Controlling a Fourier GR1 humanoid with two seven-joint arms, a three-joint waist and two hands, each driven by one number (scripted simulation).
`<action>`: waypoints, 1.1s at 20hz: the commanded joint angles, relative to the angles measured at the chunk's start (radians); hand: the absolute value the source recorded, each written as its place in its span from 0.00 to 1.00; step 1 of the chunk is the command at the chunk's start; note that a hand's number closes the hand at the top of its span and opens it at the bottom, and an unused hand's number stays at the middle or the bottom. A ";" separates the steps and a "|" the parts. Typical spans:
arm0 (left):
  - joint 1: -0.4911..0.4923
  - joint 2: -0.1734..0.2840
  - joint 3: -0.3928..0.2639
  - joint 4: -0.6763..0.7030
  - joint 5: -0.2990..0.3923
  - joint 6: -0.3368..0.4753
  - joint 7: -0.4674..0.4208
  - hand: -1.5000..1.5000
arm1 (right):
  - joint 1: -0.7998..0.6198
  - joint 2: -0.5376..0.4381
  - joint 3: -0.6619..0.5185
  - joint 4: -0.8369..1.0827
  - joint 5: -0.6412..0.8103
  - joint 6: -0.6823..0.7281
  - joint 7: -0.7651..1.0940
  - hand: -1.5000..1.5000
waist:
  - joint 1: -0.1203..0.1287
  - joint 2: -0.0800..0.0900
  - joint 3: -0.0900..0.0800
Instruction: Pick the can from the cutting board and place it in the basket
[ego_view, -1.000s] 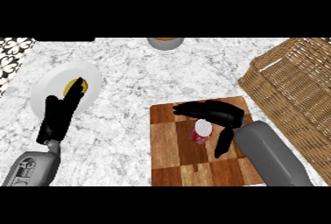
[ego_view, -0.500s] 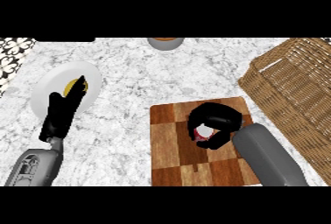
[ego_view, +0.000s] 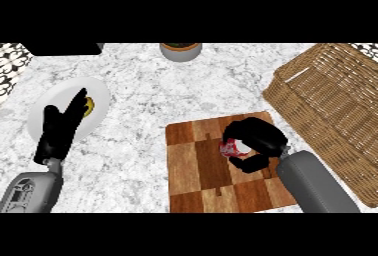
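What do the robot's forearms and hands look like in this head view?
Both forearms are grey, rounded tubes. The left one bears clear dark panel details near its lower end. Each ends in a black robot hand: left robot hand, right robot hand. No cables or sleeves show.

The counter looks like polished grey-white marble, smooth and veined. The cutting board is wood in a checker of light and dark brown blocks, with a satin sheen. The basket is woven wicker, rough and matt tan. The plate looks like smooth white ceramic.
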 joint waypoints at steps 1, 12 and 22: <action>0.020 0.001 0.002 -0.013 -0.008 0.013 0.005 0.50 | 0.124 -0.058 0.047 -0.041 0.168 -0.061 0.250 1.00 | -0.028 0.010 0.003; 0.020 -0.020 0.003 -0.028 0.009 -0.001 0.008 0.50 | 0.505 -0.023 -0.006 -0.809 -0.098 0.165 0.452 1.00 | -0.015 0.024 0.005; 0.035 0.016 0.021 -0.044 0.012 -0.030 -0.007 0.50 | 0.522 0.095 -0.209 -1.430 -0.470 0.402 0.870 1.00 | 0.010 0.029 0.005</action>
